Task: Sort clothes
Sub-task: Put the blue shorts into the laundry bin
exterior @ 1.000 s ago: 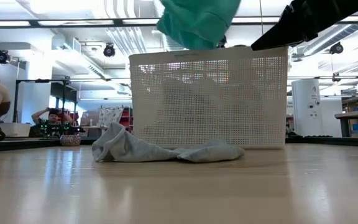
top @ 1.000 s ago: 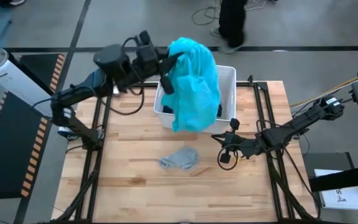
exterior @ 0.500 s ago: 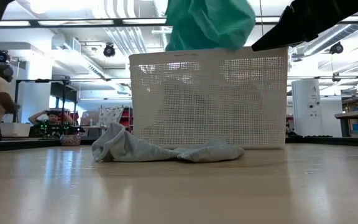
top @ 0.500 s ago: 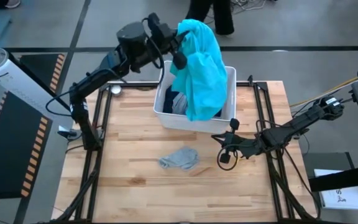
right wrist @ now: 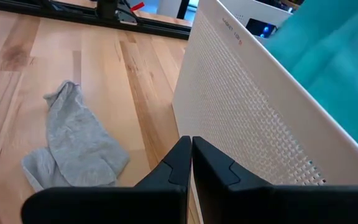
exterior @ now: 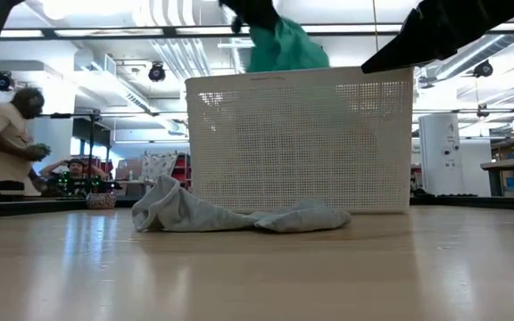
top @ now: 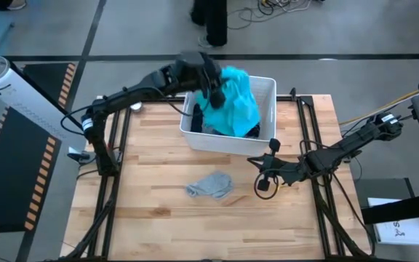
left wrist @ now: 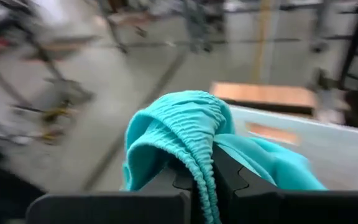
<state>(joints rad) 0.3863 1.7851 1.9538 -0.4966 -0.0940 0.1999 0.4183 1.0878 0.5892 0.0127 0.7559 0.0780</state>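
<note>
My left gripper point(top: 212, 81) is over the white plastic basket point(top: 268, 87) at the far side of the table. It is shut on a bright teal garment point(top: 236, 106), which hangs down into the basket over dark clothes point(top: 198, 118). In the low view the teal garment point(exterior: 284, 49) shows above the basket's rim. A grey garment point(top: 211, 185) lies crumpled flat on the table in front of the basket. My right gripper point(top: 257, 164) is shut and empty, low over the table to the right of the grey garment, near the basket's front wall point(right wrist: 247, 118). My left gripper pinches a gathered, ribbed edge of the teal garment point(left wrist: 199, 134) between its two fingers point(left wrist: 229, 180). The edge bunches up and folds over the fingertips. The rest hangs below the gripper into the basket; several layers are bunched together.
A person stands on the floor beyond the table's far edge point(top: 209, 22), and another shows far left in the low view point(exterior: 3, 134). Black frame rails point(top: 115, 145) run along the table's sides. Bare wood lies at the near part of the table point(top: 195, 225).
My left gripper has swung from the basket's left side to above it, then gone down toward it, still shut on the teal garment. The garment, which hung high and spread wide, has sunk into the basket and bunched up.
</note>
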